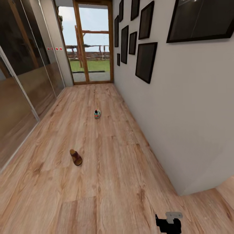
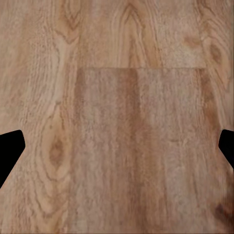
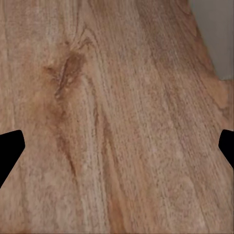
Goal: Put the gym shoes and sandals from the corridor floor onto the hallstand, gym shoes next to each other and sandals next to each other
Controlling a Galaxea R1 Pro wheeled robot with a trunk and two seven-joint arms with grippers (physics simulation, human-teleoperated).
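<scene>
One gym shoe, white with green and a red patch, stands on the corridor floor far down the hall. A brown sandal lies on the planks nearer to me and left of centre. The hallstand is out of view. In the left wrist view my left gripper is open over bare wood, its dark fingertips at the picture's sides. My right gripper is also open over bare planks, with nothing between its fingertips. A black and grey part of my right arm shows low in the head view.
A white wall with dark picture frames runs along the right and ends at a corner. Glass-fronted panels line the left. A glazed door closes the far end.
</scene>
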